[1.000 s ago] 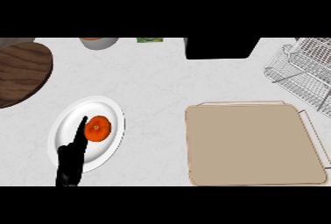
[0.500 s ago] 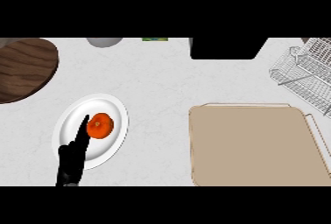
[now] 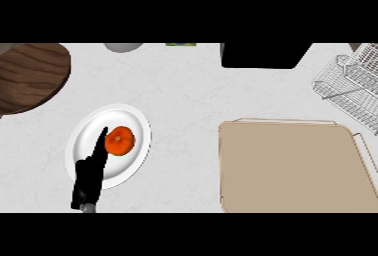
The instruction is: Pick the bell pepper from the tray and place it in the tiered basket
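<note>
Left hand (image 3: 90,172) still beside bell pepper (image 3: 119,141), perhaps touching; view shifted

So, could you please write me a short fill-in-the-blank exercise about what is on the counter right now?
1. The orange bell pepper lies on a white ____.
2. The beige tray sits to the ____ of the pepper in the head view.
3. The wire tiered basket is at the view's upper ____ edge.
4. The left hand has its fingers ____ beside the pepper.

Missing words: plate; right; right; straight
</note>
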Motion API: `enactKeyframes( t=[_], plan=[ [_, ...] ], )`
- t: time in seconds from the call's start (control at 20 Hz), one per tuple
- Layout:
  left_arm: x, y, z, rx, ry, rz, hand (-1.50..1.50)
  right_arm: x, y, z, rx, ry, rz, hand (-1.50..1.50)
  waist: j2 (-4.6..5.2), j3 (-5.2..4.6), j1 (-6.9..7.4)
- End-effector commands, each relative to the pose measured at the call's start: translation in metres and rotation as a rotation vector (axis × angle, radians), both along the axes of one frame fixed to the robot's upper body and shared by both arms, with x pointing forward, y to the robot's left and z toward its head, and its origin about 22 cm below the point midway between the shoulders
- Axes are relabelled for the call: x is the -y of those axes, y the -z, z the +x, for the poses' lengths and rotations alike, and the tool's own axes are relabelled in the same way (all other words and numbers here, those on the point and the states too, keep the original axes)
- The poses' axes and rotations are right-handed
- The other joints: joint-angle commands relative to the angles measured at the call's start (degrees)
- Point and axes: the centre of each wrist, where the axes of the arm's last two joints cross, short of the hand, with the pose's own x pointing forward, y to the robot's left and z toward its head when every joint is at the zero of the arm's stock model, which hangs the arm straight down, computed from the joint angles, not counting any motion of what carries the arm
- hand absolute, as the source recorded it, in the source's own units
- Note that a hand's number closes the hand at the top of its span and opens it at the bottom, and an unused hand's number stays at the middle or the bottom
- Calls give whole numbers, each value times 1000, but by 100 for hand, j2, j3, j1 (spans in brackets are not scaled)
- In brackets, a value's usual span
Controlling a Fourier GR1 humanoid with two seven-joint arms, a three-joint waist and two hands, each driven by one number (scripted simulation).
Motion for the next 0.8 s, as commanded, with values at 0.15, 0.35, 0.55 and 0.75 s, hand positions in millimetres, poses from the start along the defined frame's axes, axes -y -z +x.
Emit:
enactKeyframes(
  t=[0.15, 0.35, 0.55, 0.75],
  plan=[
    [-12, -4, 4, -6, 5, -1, 0, 5, 7, 45, -56, -50, 2, 150, 32, -4, 89],
    [3, 11, -6, -27, 13, -15, 0, 3, 45, 69, -100, -75, -2, 150, 33, -2, 75],
    [-1, 3, 2, -17, 16, 12, 0, -8, 59, 92, -133, -54, -18, 150, 28, -2, 40],
    [-17, -5, -14, -13, 12, 15, 0, 5, 90, 90, -134, -11, 14, 150, 25, 3, 56]
  ],
)
